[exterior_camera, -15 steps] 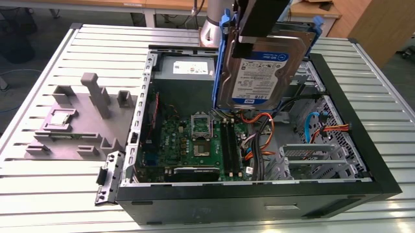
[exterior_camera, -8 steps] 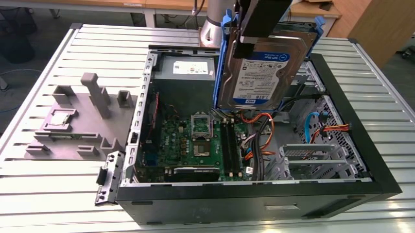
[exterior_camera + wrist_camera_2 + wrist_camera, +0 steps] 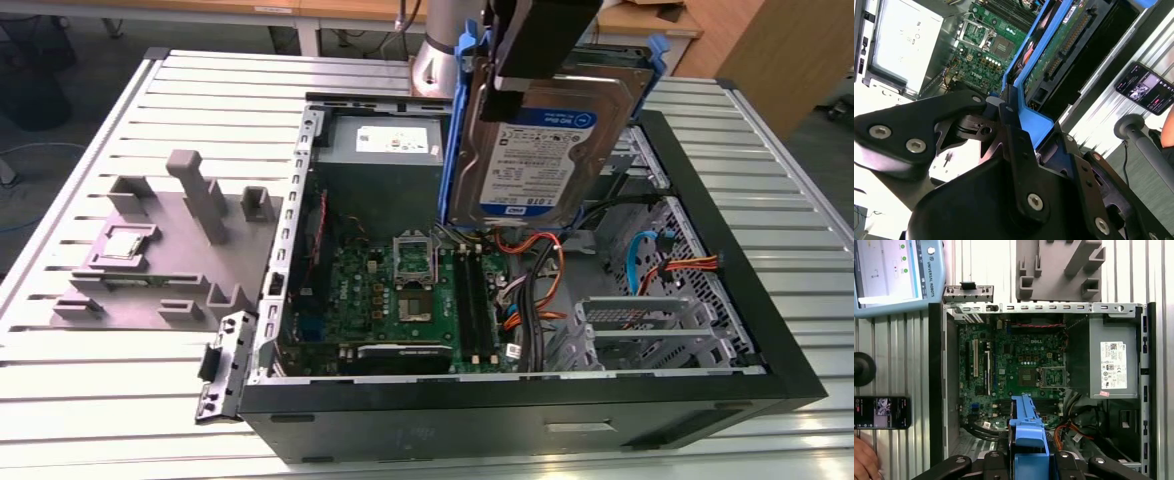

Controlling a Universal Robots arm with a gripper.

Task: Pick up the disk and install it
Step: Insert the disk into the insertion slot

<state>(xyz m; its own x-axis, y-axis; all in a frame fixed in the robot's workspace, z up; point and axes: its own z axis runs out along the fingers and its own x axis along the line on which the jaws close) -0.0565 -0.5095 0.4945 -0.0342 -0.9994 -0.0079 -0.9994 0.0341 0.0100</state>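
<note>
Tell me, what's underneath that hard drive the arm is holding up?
The disk, clamped in the end effector, hangs over the open computer case. Beneath it lie the green motherboard and orange cables. In the exterior view the disk covers the case's far corner behind it.

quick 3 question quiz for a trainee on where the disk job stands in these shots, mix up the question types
1. True or false: the disk is already seated in the computer case.
2. What is holding the disk by its blue bracket? A) the end effector B) a person's hand C) nothing, it lies on the table
3. Fill in: in the exterior view, the disk hangs over the open case, in front of the green ____.

Key
1. False: it is held up above the open case.
2. A: the end effector is shut on it.
3. motherboard
</note>
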